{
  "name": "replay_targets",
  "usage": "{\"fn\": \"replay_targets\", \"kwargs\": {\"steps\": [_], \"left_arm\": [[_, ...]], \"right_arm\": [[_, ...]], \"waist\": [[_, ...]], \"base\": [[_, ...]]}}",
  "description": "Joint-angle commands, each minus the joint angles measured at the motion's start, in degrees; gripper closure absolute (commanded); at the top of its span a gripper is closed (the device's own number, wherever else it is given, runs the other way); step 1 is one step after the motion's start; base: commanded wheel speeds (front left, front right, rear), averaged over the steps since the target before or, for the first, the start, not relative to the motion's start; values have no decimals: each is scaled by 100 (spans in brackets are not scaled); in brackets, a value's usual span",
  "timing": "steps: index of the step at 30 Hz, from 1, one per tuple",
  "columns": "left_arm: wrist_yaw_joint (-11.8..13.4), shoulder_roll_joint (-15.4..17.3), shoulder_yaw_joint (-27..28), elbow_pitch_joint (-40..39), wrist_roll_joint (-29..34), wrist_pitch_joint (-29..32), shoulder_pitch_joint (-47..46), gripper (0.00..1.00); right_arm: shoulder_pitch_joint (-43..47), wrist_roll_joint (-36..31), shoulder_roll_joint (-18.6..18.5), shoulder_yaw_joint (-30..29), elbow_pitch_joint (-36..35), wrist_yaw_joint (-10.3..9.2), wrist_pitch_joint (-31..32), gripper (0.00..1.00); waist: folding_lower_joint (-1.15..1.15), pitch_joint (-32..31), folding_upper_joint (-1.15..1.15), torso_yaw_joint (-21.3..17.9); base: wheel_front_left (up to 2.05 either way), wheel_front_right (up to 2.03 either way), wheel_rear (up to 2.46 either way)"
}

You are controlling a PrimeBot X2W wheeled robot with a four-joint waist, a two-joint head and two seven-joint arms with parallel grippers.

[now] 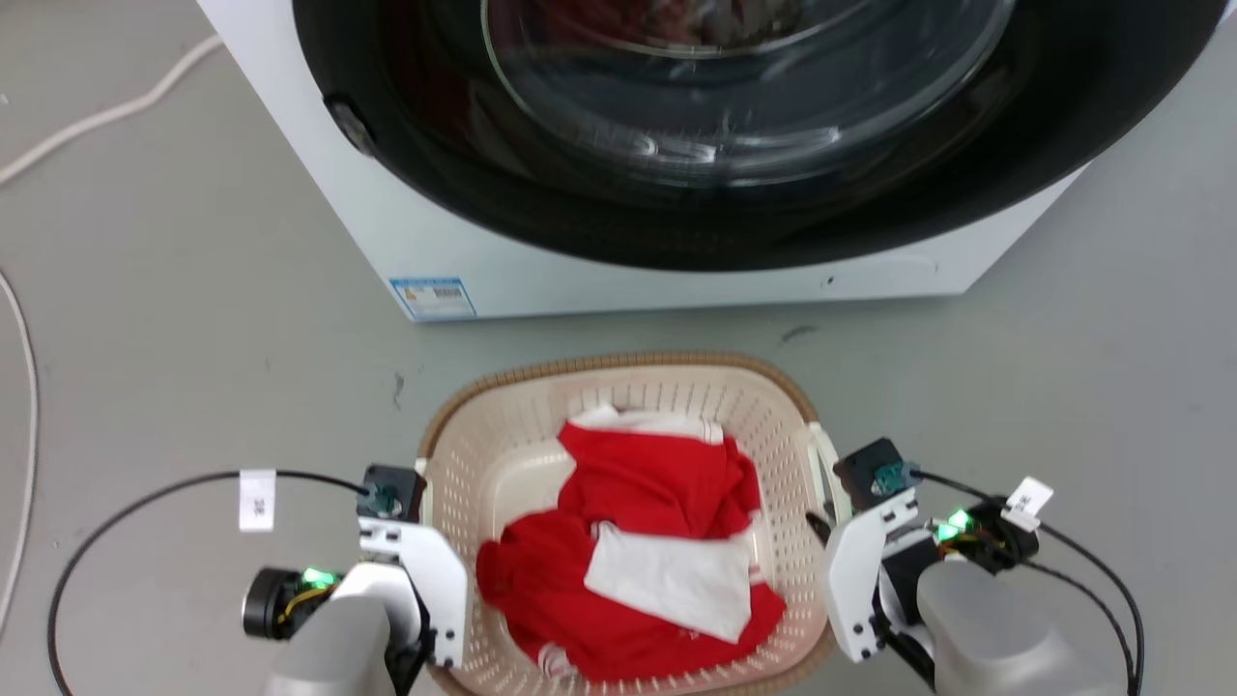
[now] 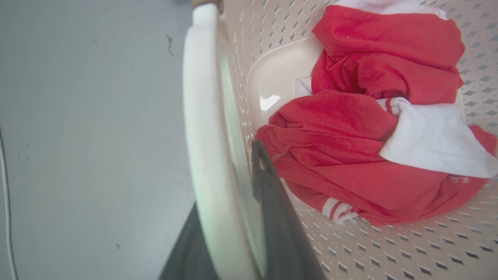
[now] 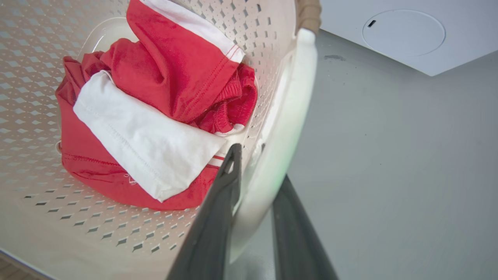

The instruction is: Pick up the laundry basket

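**Both grippers on the basket handles, washer right behind**

Closest to the robot, the left gripper has its fingers set narrow. One dark finger is inside the basket wall and one outside, pinching the white left handle between them. The right gripper mirrors it on the other side, fingers narrow and clamped on the white right handle, inner finger down along the perforated wall.

Between the two arms is the laundry basket, cream with a brown woven-look rim. It's low on the grey floor, and I honestly can't tell if it's touching the floor. Inside it is a crumpled pile of red and white clothes, mostly toward the near and right part of the bottom.

Just past the basket's far rim is the white washing machine, with its big dark round door facing the robot. A white cable trails over the floor off to the far left.
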Motion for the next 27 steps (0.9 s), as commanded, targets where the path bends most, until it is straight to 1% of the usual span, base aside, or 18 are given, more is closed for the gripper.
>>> {"fn": "replay_targets", "kwargs": {"steps": [1,8,16,27], "left_arm": [[-17,-7,-100,17,-49,84,178,100],[-18,-34,-487,-73,-466,454,627,100],[-19,59,-928,-263,-938,823,1009,100],[-19,199,-1368,-371,-1417,983,1072,100]], "right_arm": [[86,59,-36,46,4,-10,26,100],[480,261,-37,195,45,-11,273,100],[828,424,-36,336,77,-11,553,100],[935,622,-45,522,94,-11,811,100]], "waist": [[1,-404,0,-11],[1,-1080,0,24],[1,-1721,0,83],[1,-2070,0,77]], "base": [[0,0,0],[0,0,0],[0,0,0],[0,0,0]]}}
